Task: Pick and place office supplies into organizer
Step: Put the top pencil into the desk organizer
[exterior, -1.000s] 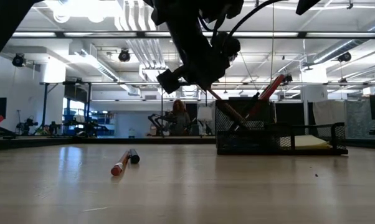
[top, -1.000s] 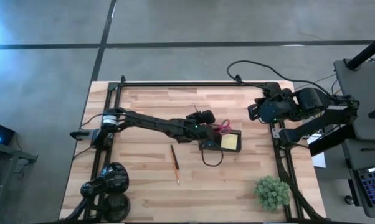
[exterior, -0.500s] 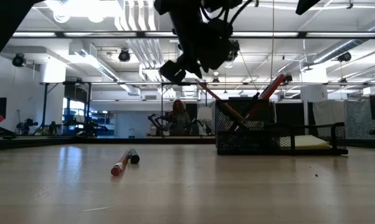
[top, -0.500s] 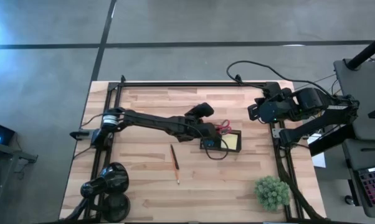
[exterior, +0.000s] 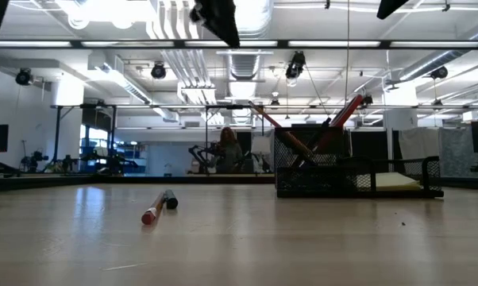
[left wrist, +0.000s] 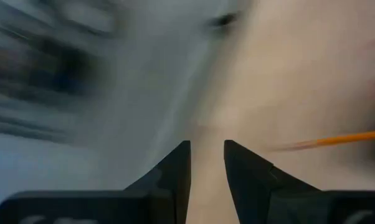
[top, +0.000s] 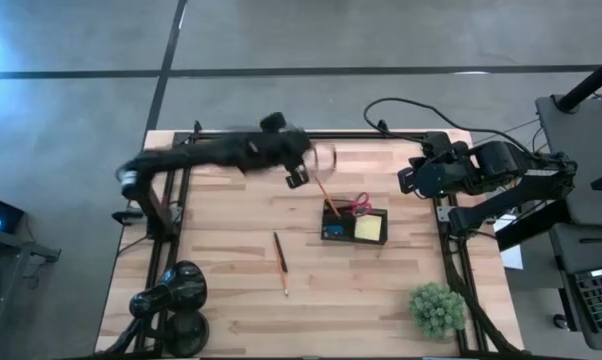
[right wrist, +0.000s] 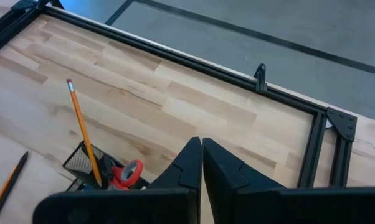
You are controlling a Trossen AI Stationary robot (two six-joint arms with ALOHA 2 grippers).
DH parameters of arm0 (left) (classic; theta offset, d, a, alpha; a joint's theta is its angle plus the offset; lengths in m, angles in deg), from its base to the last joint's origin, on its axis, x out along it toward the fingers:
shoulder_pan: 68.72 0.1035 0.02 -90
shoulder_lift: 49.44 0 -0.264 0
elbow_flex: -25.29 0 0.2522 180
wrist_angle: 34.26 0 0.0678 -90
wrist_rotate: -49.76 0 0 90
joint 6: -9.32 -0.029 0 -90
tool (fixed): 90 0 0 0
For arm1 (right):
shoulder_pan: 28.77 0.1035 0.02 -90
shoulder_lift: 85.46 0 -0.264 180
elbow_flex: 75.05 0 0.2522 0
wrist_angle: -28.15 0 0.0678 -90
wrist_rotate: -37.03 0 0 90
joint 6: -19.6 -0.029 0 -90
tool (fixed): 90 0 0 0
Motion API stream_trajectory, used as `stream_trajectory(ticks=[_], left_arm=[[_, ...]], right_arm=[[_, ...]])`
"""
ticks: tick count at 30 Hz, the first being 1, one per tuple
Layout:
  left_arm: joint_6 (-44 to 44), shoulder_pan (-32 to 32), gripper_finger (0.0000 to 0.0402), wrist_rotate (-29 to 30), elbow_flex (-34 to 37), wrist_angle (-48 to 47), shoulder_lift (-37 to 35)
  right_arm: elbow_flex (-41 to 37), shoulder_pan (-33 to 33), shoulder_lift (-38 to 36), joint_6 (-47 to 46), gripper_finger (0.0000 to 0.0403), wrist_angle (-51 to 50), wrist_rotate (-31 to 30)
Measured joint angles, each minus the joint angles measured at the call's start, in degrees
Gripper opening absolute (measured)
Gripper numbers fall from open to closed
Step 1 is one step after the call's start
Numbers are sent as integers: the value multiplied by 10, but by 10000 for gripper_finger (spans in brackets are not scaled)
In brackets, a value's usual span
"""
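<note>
The organizer [top: 354,226], a dark mesh box, stands at mid-table and also shows in the low view [exterior: 356,178]. An orange pencil [top: 322,190] leans out of its left compartment, lower end inside [right wrist: 81,133]. Red-handled scissors [top: 359,203] stick up beside it. The yellow note pad [top: 369,229] lies in the right compartment, and a blue piece [top: 330,233] sits at the left end. Another pencil [top: 280,263] lies flat on the table. My left gripper [top: 296,176] is raised near the far edge, slightly open and empty [left wrist: 207,149]. My right gripper [right wrist: 201,146] waits shut at the right edge.
A green spiky plant ball [top: 437,309] sits at the near right corner. A black round lamp-like object [top: 176,296] stands at the near left corner. A dark frame rail [top: 281,134] runs along the far edge. Bare wood lies between the loose pencil and the organizer.
My left gripper has pulled away from the organizer, rising and swinging fast toward the table's far-left side. It has left the orange pencil behind, which now leans in the organizer's left compartment on its own. The pencil on the table has not moved.
</note>
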Motion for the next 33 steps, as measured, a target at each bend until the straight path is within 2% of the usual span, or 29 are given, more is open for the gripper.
stream_trajectory(ticks=[2,4,9,12,13,16,24,33], left_arm=[[87,56,82,-242,-6,-21,-29],[116,104,82,-405,7,-10,-55],[140,214,82,-575,38,-1,-77],[152,270,82,-719,70,15,-54],[152,281,82,-751,80,18,-43],[138,291,82,-778,96,29,-9],[59,283,82,-831,95,34,82],[59,267,82,-838,104,113,89]], right_arm=[[0,0,0,0,9,0,0],[0,0,0,0,9,0,-1],[-1,0,0,0,9,0,-17],[-1,0,2,0,9,7,-45],[-1,0,2,0,9,8,-56],[-1,-6,2,-16,9,9,-74],[-1,-19,2,-67,9,8,-75],[-2,-19,11,-91,9,7,-75]])
